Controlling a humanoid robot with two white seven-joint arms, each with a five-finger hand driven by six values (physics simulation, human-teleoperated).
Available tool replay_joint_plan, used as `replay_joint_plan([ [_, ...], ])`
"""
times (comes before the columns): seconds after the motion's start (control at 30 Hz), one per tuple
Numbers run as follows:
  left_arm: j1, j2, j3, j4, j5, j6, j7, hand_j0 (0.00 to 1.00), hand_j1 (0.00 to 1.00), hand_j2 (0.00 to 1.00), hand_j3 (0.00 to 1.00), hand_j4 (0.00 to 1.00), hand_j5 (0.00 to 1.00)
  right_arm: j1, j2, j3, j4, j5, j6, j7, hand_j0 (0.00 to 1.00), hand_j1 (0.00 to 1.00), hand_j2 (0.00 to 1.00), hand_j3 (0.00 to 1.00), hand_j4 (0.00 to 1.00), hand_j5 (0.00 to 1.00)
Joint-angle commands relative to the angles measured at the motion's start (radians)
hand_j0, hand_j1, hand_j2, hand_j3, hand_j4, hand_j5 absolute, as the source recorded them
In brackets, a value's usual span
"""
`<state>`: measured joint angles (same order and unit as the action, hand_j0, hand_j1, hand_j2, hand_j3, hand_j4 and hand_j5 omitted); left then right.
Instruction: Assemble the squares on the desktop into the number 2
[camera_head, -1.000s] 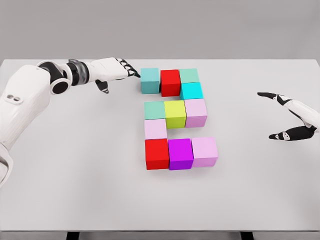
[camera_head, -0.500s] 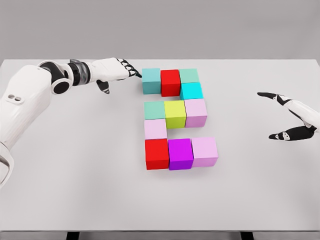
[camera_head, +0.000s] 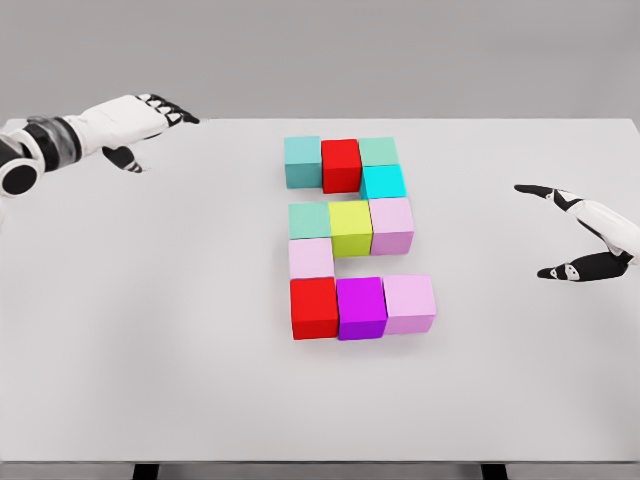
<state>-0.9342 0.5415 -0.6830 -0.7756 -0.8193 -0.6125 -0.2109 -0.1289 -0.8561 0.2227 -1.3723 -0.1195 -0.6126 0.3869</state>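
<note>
- The blocks sit together near the middle of the white table, a little toward its far edge, and form a figure 2 whose long axis runs from the far edge to the near edge, top at the far side.
- Top row, left to right: a teal cube, a red cube and a pale green cube, side by side and touching.
- A cyan cube sits just in front of the pale green one, making the right-hand vertical stroke.
- Middle row, left to right: a mint cube, a yellow-green cube and a lilac cube, with the lilac one directly under the cyan one.
- A pale pink cube sits under the mint one, making the left-hand vertical stroke.
- Bottom row, left to right: a second red cube, a purple cube and a light violet cube, touching in a line.
- The left hand hovers over the far left corner of the table, well apart from the cubes; its fingers are extended, pointing right, thumb hanging down, and it holds nothing.
- The right hand is at the right edge, well apart from the figure, fingers spread wide and empty, with the forefinger pointing left toward the blocks.
</note>
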Motion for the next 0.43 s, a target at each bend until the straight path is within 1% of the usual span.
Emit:
replay_joint_plan([
  [0.0, 0.003, 0.075, 0.045, -0.085, 0.009, 0.002, 0.001, 1.0, 1.0, 1.0, 1.0, 1.0, 1.0, 0.0, -0.001, 0.0, -0.001, -0.008, 0.002, 0.0, 1.0, 1.0, 1.0, 1.0, 1.0, 1.0],
  [0.07, 0.011, 0.104, 0.054, -0.083, 0.009, 0.002, 0.002, 1.0, 1.0, 1.0, 1.0, 1.0, 1.0, 0.0, -0.003, 0.0, -0.001, -0.008, 0.002, 0.0, 1.0, 1.0, 1.0, 1.0, 1.0, 1.0],
  [0.2, 0.045, 0.149, 0.071, -0.071, 0.026, 0.002, 0.004, 1.0, 1.0, 1.0, 1.0, 1.0, 1.0, 0.0, -0.003, 0.0, 0.001, -0.008, 0.002, 0.0, 1.0, 1.0, 1.0, 1.0, 1.0, 1.0],
  [0.27, 0.055, 0.156, 0.071, -0.071, 0.028, 0.002, 0.004, 1.0, 1.0, 1.0, 1.0, 1.0, 1.0, 0.0, -0.001, 0.0, 0.001, -0.008, 0.002, 0.0, 1.0, 1.0, 1.0, 1.0, 1.0, 1.0],
  [0.33, 0.087, 0.164, 0.071, -0.071, 0.039, 0.002, 0.004, 1.0, 1.0, 1.0, 1.0, 1.0, 1.0, 0.0, -0.001, 0.0, 0.001, -0.008, 0.002, 0.0, 1.0, 1.0, 1.0, 1.0, 1.0, 1.0],
  [0.4, 0.104, 0.164, 0.071, -0.073, 0.04, 0.002, 0.004, 1.0, 1.0, 1.0, 1.0, 1.0, 1.0, 0.0, -0.001, 0.0, 0.001, -0.008, 0.002, 0.0, 1.0, 1.0, 1.0, 1.0, 1.0, 1.0],
])
